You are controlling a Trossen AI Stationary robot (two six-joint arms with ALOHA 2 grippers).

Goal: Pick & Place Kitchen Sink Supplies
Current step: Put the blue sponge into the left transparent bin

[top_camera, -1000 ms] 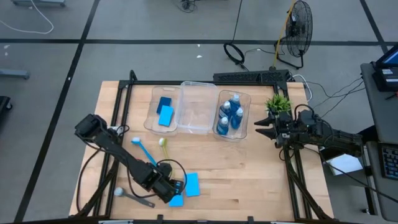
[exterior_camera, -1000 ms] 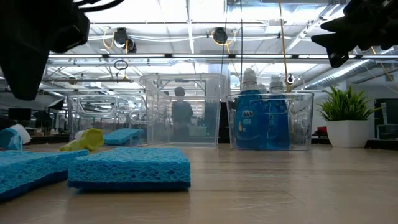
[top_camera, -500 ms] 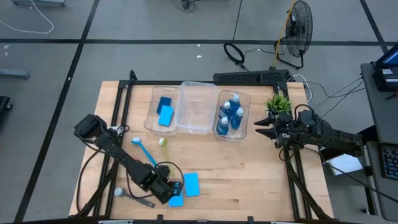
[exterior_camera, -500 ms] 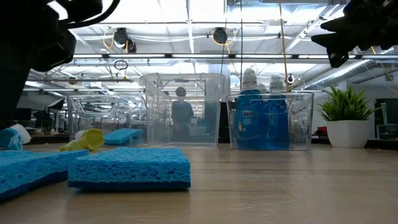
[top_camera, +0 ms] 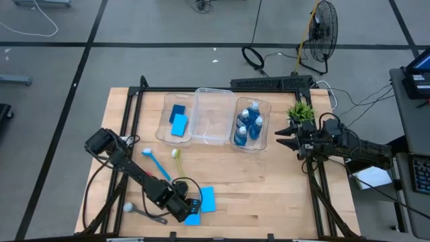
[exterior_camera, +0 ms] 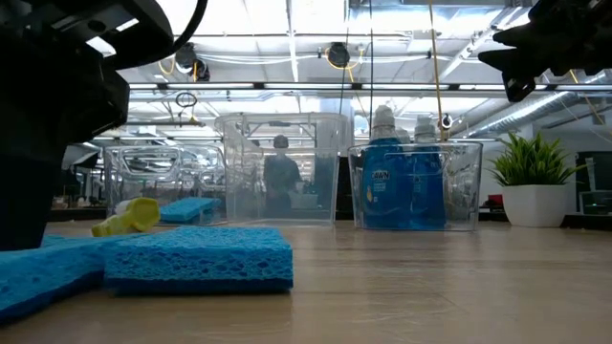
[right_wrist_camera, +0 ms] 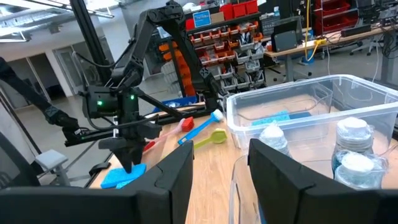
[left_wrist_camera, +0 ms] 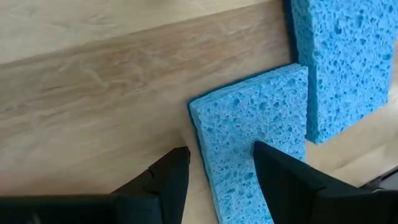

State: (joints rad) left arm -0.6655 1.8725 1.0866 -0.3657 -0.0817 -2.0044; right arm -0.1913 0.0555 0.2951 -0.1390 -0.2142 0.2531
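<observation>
Sponges: four. Two lie in the left clear bin (top_camera: 179, 118), a darker sponge (top_camera: 177, 111) and a brighter sponge (top_camera: 179, 125) touching it. Two lie on the desk (top_camera: 269, 181) near its front edge: the near sponge (left_wrist_camera: 255, 137) under my left claw and the far sponge (top_camera: 207, 199) just beside it, edges touching.
Bottles: I count about four blue-liquid bottles (top_camera: 248, 125), pale caps up, packed in the right clear bin (top_camera: 263, 107).
Brushes: three show from above, the blue brush (top_camera: 154, 161), the yellow-green brush (top_camera: 176, 156) and a grey brush (top_camera: 138, 210). My right wrist view adds a red brush (right_wrist_camera: 168, 132) lying by the blue one.
Bins: three in a row; the middle clear bin (top_camera: 213, 115) holds nothing.
Left claw (left_wrist_camera: 214, 168): spread, fingers straddling a corner of the near sponge, one finger on the wood, one over the sponge; not pinching.
Right claw (top_camera: 282, 140): raised at the desk's right edge beside the potted plant (top_camera: 300, 111), fingers apart, holding nothing.
Open room: bare wood between the bins and the front edge, right of the far sponge.
Edges: the near sponge sits close to the desk's front edge.
Low view only: a person (exterior_camera: 280, 172) stands in the room behind the middle bin.
</observation>
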